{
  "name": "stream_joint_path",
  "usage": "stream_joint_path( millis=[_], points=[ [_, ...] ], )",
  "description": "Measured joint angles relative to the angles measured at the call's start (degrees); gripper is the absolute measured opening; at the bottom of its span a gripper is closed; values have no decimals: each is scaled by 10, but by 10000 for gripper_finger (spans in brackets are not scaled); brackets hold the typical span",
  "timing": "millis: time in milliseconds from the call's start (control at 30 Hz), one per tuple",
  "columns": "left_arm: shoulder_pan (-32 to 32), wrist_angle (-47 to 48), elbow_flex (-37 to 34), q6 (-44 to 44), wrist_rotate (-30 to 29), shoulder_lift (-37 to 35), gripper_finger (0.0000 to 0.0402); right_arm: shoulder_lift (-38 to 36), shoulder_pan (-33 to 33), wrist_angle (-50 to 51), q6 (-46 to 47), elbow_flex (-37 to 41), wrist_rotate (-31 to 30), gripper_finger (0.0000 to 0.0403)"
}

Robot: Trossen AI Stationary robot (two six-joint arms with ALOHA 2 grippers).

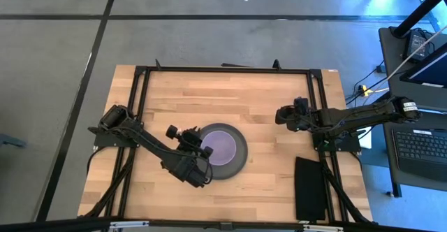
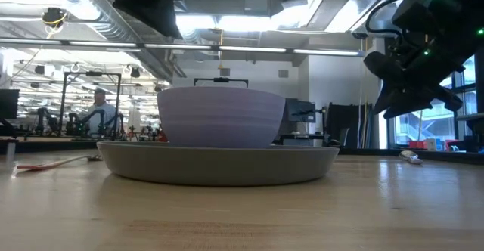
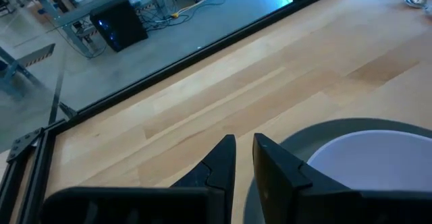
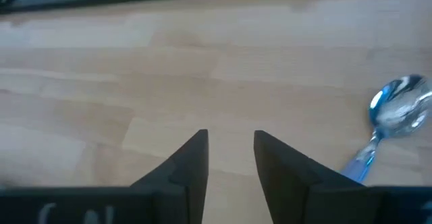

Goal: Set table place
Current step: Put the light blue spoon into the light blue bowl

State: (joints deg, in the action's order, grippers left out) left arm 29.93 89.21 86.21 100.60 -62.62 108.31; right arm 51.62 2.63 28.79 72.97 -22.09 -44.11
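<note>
We start at the left, where the left gripper (image 1: 204, 150) hangs over the left rim of the plate (image 1: 237, 163). Its fingers (image 3: 219, 160) stand a little apart and hold nothing. If this arm goes down or swings from here, we think it could hit the bowl (image 1: 222, 148) or push the plate across the table (image 1: 230, 99), because it is so close to both.

The bowl sits inside the plate, about in the middle. From above, the bowl looks empty, and the plate carries only the bowl.

In the low view a fork (image 2: 53, 162) with an orange handle lies flat on the wood beside the plate, apart from it.

Further right, the right gripper (image 1: 284, 115) hovers over bare wood, well apart from the plate. Its fingers (image 4: 192, 158) are spread with nothing between them. The spoon (image 4: 391, 119) lies on the table just beside this gripper, not between the fingers. We judge that if the gripper goes straight down, it will close on air, or one finger could press on the handle and flick the spoon away. A thin, flat spoon is also hard to pinch from the wood and may slip.

At the far right a black pad (image 1: 311, 188) lies near the table corner.
</note>
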Motion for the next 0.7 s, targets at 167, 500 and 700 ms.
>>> stream_joint_path(
  millis=[167,500,700],
  points=[
    [0,0,0,0,-1,0,47,0,-17,0,2,0,-13,123],
    [0,-1,0,2,-2,0,47,3,-18,-47,31,0,-30,123],
    [0,-1,0,-5,-4,0,47,37,-18,-37,65,0,-32,123]
  ],
)
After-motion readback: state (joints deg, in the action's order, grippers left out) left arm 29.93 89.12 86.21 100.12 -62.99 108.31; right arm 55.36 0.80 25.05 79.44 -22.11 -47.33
